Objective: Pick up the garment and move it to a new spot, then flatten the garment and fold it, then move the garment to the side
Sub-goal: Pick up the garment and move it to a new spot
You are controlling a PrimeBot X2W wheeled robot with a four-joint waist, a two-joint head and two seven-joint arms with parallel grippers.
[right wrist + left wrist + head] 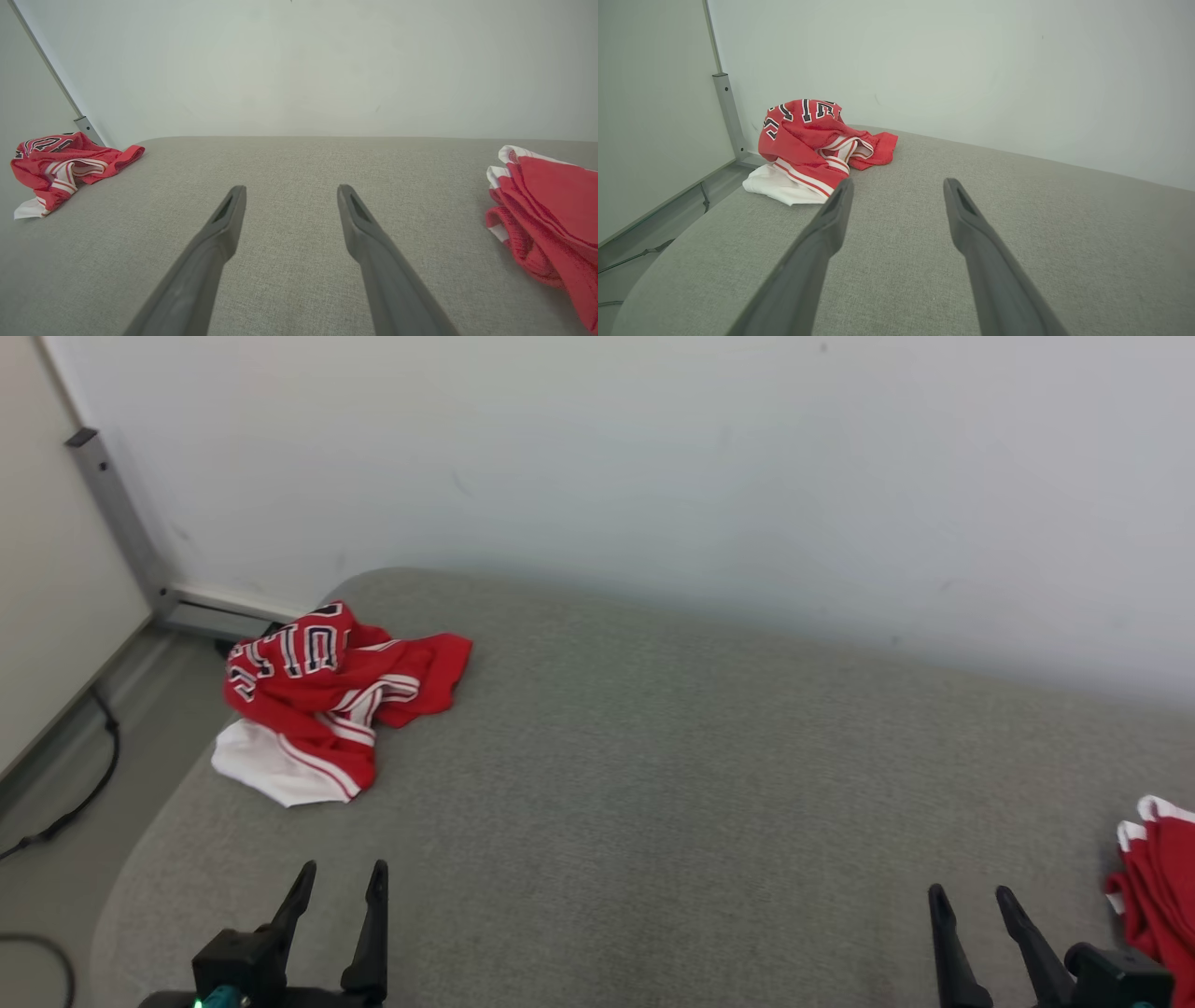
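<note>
Left hand (343,870) wide open, nothing between the fingers, held over the near left part of the grey cushion (653,756). Right hand (969,893) likewise open and empty, over the cushion's near right part. Crumpled red garment (327,695), with white trim, dark lettering and a white panel spilling out underneath, sits bunched at the cushion's far left corner, its outer edge right at the cushion's left rim. A second red garment (1158,887) lies at the cushion's right edge, just beside my right hand; I read it as one already dealt with, but can't be sure. My judgement: we're at step one, the pick-up, not yet begun, since neither hand touches cloth. Next move calls for reaching the left hand forward along the cushion's left side, coming down on a raised fold of the heap and pinching enough layers to lift it whole. Then carry it to the cushion's bare middle, where there's room to spread. Note: a shallow grip could drag the heap off the rim.
</note>
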